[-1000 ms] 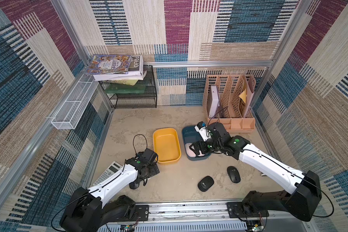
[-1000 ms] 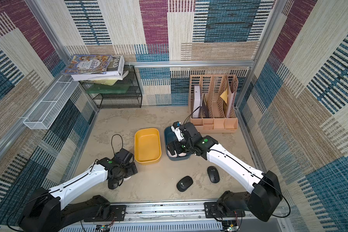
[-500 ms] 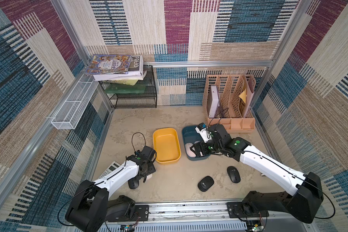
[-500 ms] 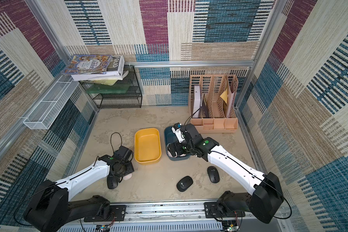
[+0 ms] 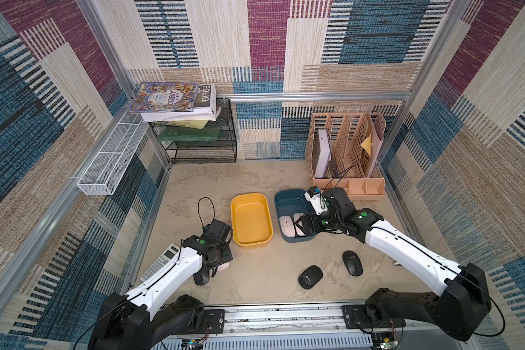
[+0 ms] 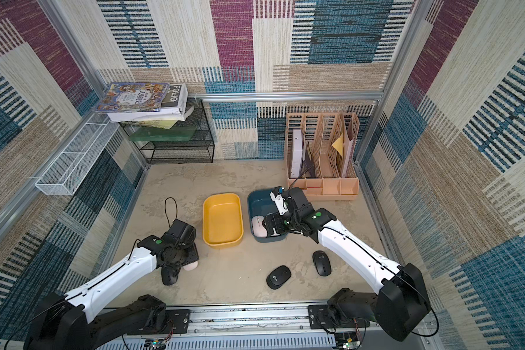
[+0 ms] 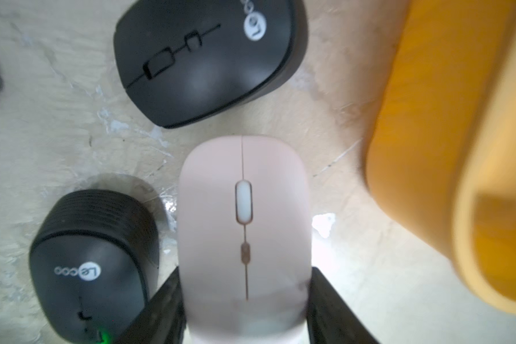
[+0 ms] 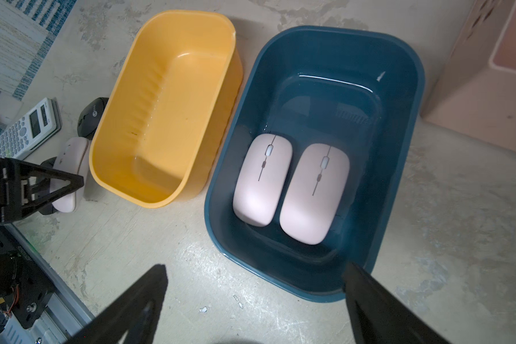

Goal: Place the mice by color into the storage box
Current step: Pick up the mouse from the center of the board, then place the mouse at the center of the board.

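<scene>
Counter (image 5: 255,175): beige, mottled, scuffed.
Back: black wire rack (image 5: 205,151) on the left, peach file organizer (image 5: 350,185) on the right.
Middle: yellow bin (image 5: 253,242) and blue bin (image 5: 288,201) side by side.
Front right: two black mice (image 5: 310,277), (image 5: 352,262), apart.
Front left: calculator (image 5: 161,265) at the edge, two more black mice (image 7: 203,59), (image 7: 93,262) flanking a pink mouse (image 7: 245,232). Can't tell whether the pink mouse touches the counter.

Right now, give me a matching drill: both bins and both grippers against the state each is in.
Things:
1. yellow bin
2. blue bin
3. left gripper
4. right gripper

States:
A. open, holding nothing
B. empty
C. holds two pink mice
D. closed on a third pink mouse

Pairs: 1-B, 2-C, 3-D, 4-A
</scene>
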Controlling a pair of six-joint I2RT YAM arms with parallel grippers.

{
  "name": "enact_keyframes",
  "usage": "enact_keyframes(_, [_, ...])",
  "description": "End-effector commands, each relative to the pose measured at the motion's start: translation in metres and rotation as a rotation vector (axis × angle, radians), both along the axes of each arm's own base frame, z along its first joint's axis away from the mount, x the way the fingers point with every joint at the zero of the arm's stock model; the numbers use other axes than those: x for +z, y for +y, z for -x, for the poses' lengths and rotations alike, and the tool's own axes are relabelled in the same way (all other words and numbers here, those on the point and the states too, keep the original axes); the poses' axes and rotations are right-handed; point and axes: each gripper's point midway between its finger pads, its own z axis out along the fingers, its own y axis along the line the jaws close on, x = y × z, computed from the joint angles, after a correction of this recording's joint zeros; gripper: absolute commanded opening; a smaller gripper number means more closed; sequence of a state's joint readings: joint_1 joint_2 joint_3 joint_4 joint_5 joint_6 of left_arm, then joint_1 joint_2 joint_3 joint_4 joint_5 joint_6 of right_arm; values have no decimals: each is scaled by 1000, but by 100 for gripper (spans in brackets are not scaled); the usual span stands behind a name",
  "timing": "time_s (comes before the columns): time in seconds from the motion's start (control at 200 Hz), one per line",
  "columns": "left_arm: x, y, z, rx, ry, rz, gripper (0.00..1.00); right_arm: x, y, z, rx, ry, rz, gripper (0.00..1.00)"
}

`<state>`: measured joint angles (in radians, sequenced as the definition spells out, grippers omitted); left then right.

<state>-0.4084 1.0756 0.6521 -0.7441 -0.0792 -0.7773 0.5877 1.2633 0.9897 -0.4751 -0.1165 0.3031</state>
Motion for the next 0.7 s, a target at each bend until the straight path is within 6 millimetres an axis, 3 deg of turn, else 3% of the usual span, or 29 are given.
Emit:
enact_keyframes(0.0, [14,-11,17,-60,31,68,48,2,-5,1,-13,5,-18,96])
enact_keyframes(0.21, [42,-49,45,-155,-5,160,45,2,-25,3,-65,17,-24,96])
enact_keyframes(0.411, [49,-112,61,-326,-3,121,46,1,-38,6,-90,30,-20,96])
enact_keyframes(0.611, [21,-189,65,-480,70,82,48,3,-42,10,-99,34,-22,96])
enact_keyframes(0.696, [6,-207,64,-498,105,64,49,3,-43,13,-102,37,-24,96])
